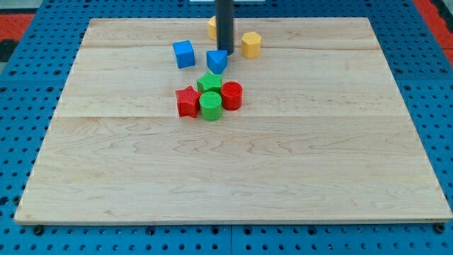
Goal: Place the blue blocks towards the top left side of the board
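Observation:
A blue cube [183, 54] sits near the view's top, left of centre. A second blue block [216, 61], wedge-like, lies just right of it. My tip [225, 52] stands right behind this second blue block, touching or nearly touching its top right edge. The dark rod rises from there out of the view's top and hides part of a yellow block [212, 27] behind it.
A yellow hexagonal block [251, 44] lies right of my tip. Below the blue blocks is a tight cluster: a green star block [209, 83], a green cylinder [211, 106], a red cylinder [231, 95] and a red star block [187, 102]. The wooden board [233, 177] lies on a blue pegboard.

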Controlling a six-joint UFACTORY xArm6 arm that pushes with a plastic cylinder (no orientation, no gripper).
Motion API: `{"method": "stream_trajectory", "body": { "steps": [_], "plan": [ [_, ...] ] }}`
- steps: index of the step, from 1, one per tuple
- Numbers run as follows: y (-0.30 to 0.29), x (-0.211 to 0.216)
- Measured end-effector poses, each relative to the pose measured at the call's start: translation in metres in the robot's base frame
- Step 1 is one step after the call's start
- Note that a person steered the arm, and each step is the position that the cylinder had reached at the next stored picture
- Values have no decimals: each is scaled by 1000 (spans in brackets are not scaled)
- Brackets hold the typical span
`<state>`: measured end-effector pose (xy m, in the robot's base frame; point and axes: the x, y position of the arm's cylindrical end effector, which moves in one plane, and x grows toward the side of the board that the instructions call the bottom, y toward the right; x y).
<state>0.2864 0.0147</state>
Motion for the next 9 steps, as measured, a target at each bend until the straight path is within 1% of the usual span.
{"method": "stream_trajectory", "body": {
  "steps": [1,2,3,4,5,6,7,8,9],
  "plan": [
    [42,28],
    [-25,32],
    [-102,7],
    [-168,4],
    [-150,-1],
    [-120,-19],
    [-40,25],
    [-84,52],
    [-172,36]
  ]
}}
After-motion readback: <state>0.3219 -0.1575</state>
